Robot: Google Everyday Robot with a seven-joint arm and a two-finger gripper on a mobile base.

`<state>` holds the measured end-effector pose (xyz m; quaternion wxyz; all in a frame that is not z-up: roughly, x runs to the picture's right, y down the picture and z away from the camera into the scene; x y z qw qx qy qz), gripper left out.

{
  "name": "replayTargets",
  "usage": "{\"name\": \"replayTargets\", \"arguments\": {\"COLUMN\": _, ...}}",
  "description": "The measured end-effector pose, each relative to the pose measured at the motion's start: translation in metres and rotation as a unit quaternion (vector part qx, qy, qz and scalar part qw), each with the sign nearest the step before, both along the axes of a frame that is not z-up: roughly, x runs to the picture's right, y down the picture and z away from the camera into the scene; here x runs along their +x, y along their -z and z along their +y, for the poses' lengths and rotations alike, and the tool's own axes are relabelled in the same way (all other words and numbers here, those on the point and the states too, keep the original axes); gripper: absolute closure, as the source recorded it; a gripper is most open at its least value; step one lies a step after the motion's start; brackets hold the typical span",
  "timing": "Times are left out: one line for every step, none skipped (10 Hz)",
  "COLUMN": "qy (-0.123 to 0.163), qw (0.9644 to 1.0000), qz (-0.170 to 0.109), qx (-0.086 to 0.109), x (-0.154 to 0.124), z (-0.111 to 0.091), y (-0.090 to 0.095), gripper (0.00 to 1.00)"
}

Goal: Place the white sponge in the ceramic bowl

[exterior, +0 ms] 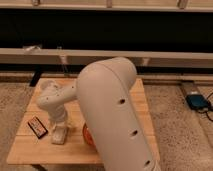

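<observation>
Directly above the white sponge, my gripper points down; whether it is grasping the sponge or released, I cannot tell. The sponge lies on the wooden table. Left of the gripper, near it, lies a dark flat rectangle. To its right, the ceramic bowl shows only an orange-red edge behind my arm.
</observation>
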<state>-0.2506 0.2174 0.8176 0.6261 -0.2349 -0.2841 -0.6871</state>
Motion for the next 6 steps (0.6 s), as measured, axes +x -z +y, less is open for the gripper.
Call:
{"name": "replayTargets", "arguments": {"qy": 0.002, "qw": 1.0, "qz": 0.002, "qx": -0.002, "x": -0.001, "z": 0.003, "y": -0.002, "gripper": 0.2}}
{"name": "replayTargets", "arguments": {"qy": 0.006, "qw": 1.0, "qz": 0.006, "qx": -0.003, "x": -0.001, "z": 0.007, "y": -0.004, "gripper": 0.2}}
{"name": "replayTargets", "arguments": {"qy": 0.008, "qw": 0.9999, "qz": 0.01, "qx": -0.004, "x": 0.0, "z": 0.009, "y": -0.007, "gripper": 0.22}}
{"name": "replayTargets", "arguments": {"qy": 0.012, "qw": 0.9998, "qz": 0.013, "qx": -0.005, "x": 0.001, "z": 0.012, "y": -0.01, "gripper": 0.3}}
{"name": "replayTargets", "arguments": {"qy": 0.015, "qw": 0.9998, "qz": 0.015, "qx": -0.006, "x": 0.001, "z": 0.014, "y": -0.011, "gripper": 0.4}}
{"name": "replayTargets", "arguments": {"qy": 0.014, "qw": 0.9998, "qz": 0.015, "qx": -0.007, "x": 0.0, "z": 0.014, "y": -0.011, "gripper": 0.48}}
